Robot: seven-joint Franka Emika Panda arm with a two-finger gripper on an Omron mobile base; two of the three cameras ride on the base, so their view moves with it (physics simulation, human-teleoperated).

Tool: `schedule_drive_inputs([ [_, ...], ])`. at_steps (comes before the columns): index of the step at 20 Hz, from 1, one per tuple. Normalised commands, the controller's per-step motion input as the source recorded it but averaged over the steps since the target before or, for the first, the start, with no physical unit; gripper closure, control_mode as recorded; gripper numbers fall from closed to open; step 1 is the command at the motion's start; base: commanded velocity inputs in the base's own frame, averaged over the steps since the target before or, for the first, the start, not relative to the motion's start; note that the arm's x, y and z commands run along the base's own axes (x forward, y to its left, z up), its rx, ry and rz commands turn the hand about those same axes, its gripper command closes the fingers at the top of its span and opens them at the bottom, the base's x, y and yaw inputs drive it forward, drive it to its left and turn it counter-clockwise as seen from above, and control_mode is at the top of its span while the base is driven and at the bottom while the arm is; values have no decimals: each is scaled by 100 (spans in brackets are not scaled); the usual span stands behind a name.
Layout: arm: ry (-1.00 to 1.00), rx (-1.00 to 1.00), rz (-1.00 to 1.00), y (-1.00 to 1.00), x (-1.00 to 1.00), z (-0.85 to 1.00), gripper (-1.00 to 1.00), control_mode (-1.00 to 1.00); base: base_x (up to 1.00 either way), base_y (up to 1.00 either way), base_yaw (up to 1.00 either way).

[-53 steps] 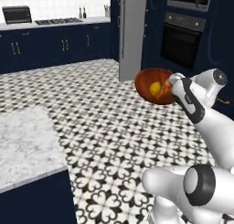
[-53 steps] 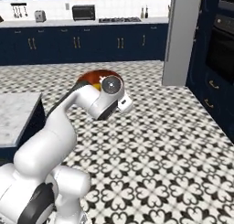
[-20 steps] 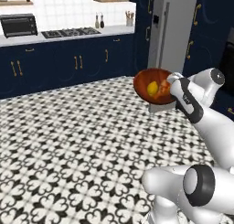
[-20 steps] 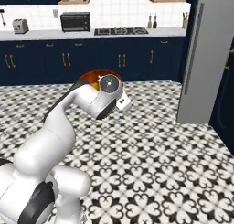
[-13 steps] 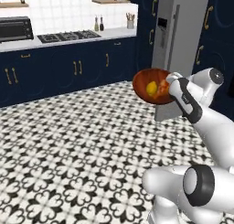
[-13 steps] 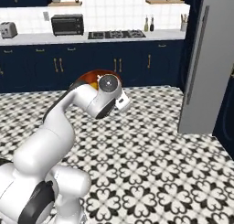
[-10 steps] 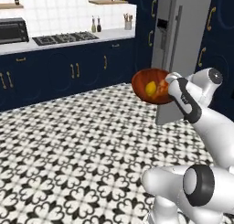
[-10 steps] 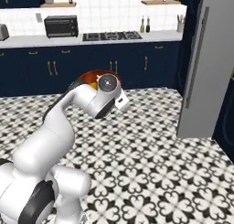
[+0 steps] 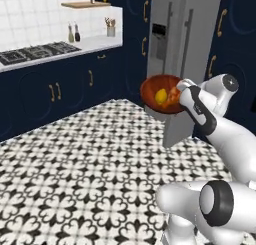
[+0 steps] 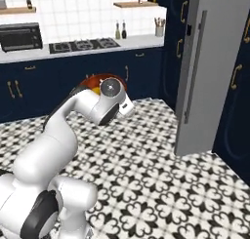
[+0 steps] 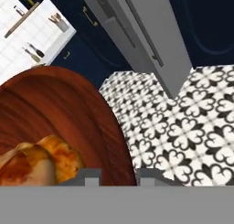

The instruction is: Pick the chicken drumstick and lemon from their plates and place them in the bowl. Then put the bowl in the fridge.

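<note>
Kitchen view has swung round since a moment back; fridge point(image 9: 182, 44) now stands right of centre, door ajar; gripper point(image 11: 112, 175) pinching bowl point(image 9: 161, 92) rim, lemon point(image 9: 161, 96) and chicken drumstick point(image 11: 39, 161) inside; base closing in, next job is getting the bowl inside.

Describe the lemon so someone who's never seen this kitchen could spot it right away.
Find the tall grey fridge at the end of the navy cabinets. Just in front of it the white arm holds up a reddish-brown bowl. The lemon is the small round yellow fruit inside, beside the orange-brown drumstick.
</note>
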Motion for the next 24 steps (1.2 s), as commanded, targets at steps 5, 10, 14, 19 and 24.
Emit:
schedule_drive_inputs([
  [5,0,0,0,0,0,0,100,100,100,95,-41],
  [10,0,0,0,0,0,0,100,100,100,98,-41],
  [14,0,0,0,0,0,0,100,100,100,100,-43],
  [19,0,0,0,0,0,0,100,100,100,100,-43],
  [24,0,0,0,0,0,0,100,100,100,100,-43],
])
